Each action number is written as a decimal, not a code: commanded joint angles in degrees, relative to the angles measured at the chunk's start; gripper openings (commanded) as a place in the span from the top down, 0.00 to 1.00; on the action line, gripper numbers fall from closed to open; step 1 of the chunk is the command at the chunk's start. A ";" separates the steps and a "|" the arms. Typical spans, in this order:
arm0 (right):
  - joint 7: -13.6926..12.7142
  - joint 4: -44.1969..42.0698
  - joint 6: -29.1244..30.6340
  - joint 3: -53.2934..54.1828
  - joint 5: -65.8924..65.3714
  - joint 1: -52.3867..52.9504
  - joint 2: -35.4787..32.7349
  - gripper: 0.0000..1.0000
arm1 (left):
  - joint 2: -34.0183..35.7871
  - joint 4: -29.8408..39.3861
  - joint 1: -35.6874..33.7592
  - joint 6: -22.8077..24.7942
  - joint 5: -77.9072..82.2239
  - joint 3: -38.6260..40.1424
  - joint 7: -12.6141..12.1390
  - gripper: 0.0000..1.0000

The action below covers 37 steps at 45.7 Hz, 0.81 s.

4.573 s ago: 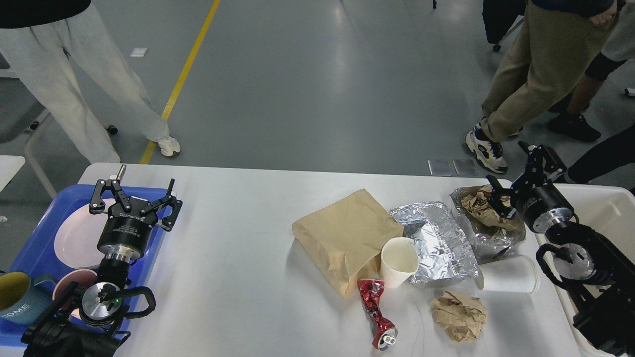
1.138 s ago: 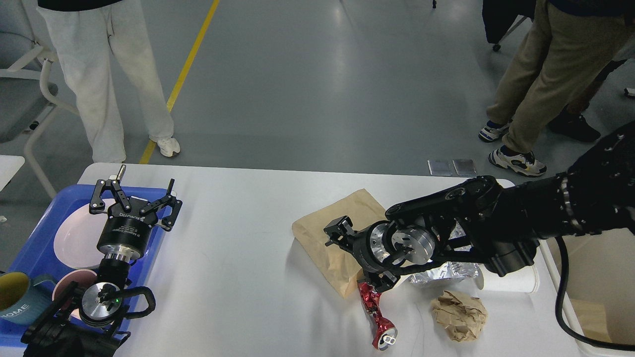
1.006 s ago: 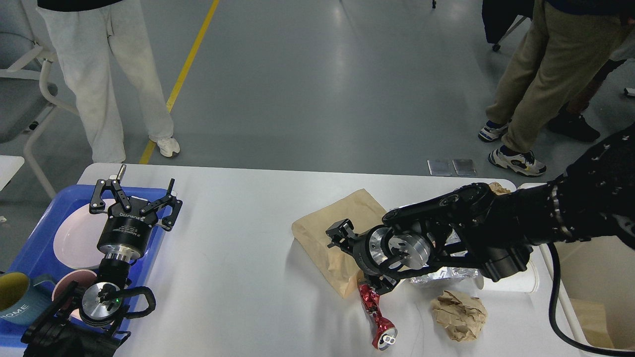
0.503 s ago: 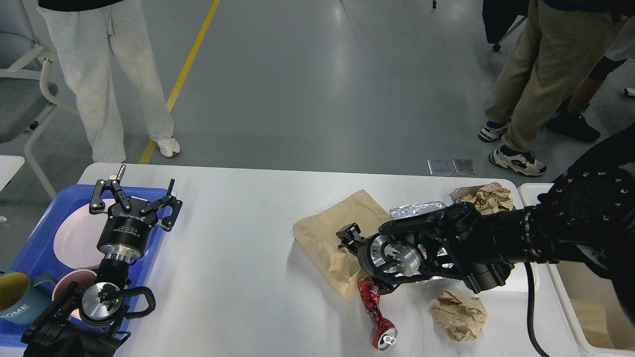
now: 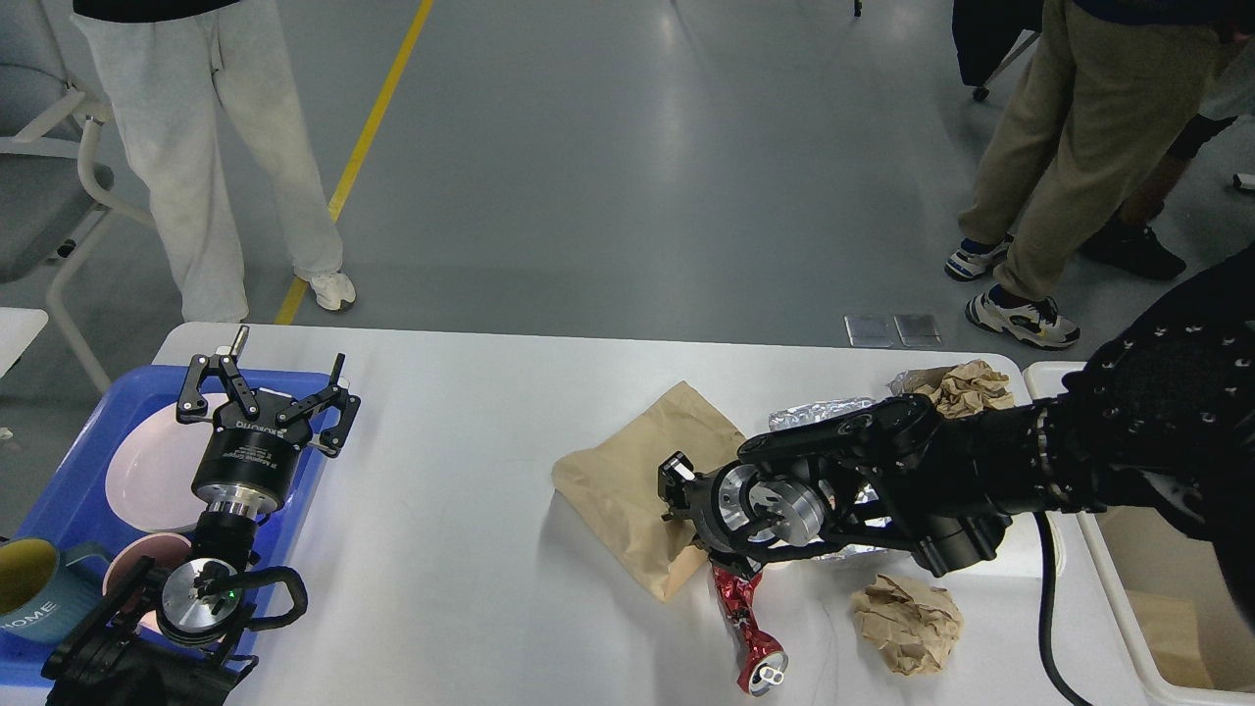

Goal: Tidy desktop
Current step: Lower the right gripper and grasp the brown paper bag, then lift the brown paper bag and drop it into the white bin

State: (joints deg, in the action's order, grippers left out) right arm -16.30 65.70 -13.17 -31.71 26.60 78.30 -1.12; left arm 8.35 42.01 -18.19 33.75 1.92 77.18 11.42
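The white desktop [image 5: 451,549] holds a brown paper bag [image 5: 618,480] at its middle. A crushed red can [image 5: 745,628] lies in front of the bag, and a crumpled brown paper ball [image 5: 907,623] lies to the can's right. Crumpled foil [image 5: 819,414] and more crumpled paper [image 5: 966,384] show behind my right arm. My right gripper [image 5: 675,490] presses against the bag's right edge. It is dark and its fingers cannot be told apart. My left gripper [image 5: 263,392] is open and empty above the blue tray [image 5: 69,490].
The blue tray at the left holds a pink plate [image 5: 147,471] and a blue mug [image 5: 29,588]. A white bin [image 5: 1167,588] stands off the desktop's right end. People stand on the floor beyond the far edge. My right arm hides the desktop's right part.
My right arm swung from the bin across to the paper bag. In the last half second the gripper moved left and the bag slid and turned left with it. The left arm stayed still.
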 commanded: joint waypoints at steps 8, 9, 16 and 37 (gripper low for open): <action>-1.10 -0.22 -0.63 0.07 1.00 -0.61 0.24 1.00 | 0.00 0.01 0.00 0.00 0.01 -0.01 0.00 0.04; -1.10 -0.22 -0.63 0.07 1.00 -0.61 0.24 1.00 | 0.00 0.01 0.00 0.08 0.01 -0.01 0.00 0.04; -1.19 -0.22 -0.63 0.24 1.00 -0.08 0.24 1.00 | 0.00 0.01 0.00 0.00 0.01 -0.01 0.00 0.04; -1.28 15.07 4.37 -7.57 1.17 26.00 -3.72 1.00 | 0.00 0.01 0.00 0.00 0.01 -0.01 0.00 0.04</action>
State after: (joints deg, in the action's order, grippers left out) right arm -17.70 75.67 -12.50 -34.16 27.74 94.42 -3.87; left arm 8.35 42.01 -18.19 33.77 1.92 77.25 11.42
